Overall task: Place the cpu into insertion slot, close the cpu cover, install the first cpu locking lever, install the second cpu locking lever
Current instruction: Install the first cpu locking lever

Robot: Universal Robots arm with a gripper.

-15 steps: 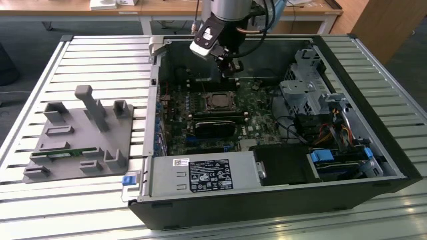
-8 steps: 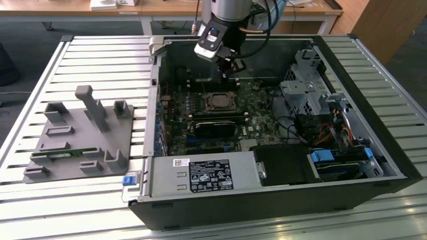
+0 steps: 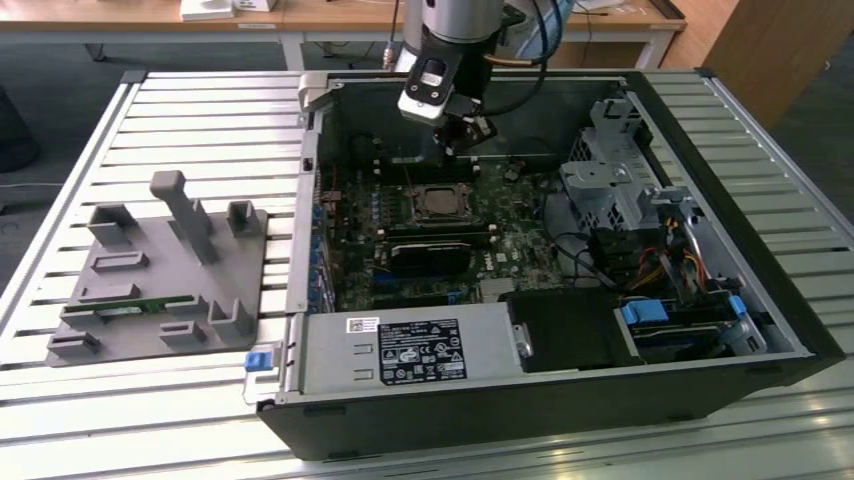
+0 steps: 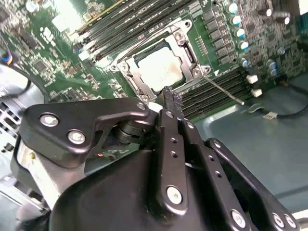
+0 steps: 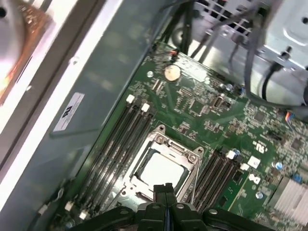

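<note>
End effector (image 4: 171, 98) fingers are pressed together, with nothing visible between them. It hangs just above one edge of the insertion slot (image 3: 438, 203). The cpu (image 4: 161, 67), a pale silver-grey square, lies flat in that slot. The cpu cover (image 4: 186, 49), a thin silver frame, lies down around it. A thin metal lever (image 4: 224, 90) juts outward from one socket corner. The motherboard sits inside an open computer case (image 3: 534, 405) on the slatted bench (image 3: 200, 120).

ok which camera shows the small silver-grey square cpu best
The second wrist view: the small silver-grey square cpu lies almost wholly in sight, close up. In the first wrist view the cpu has one edge behind the shut claw. In the exterior view the cpu is a tiny far-off patch.
</note>
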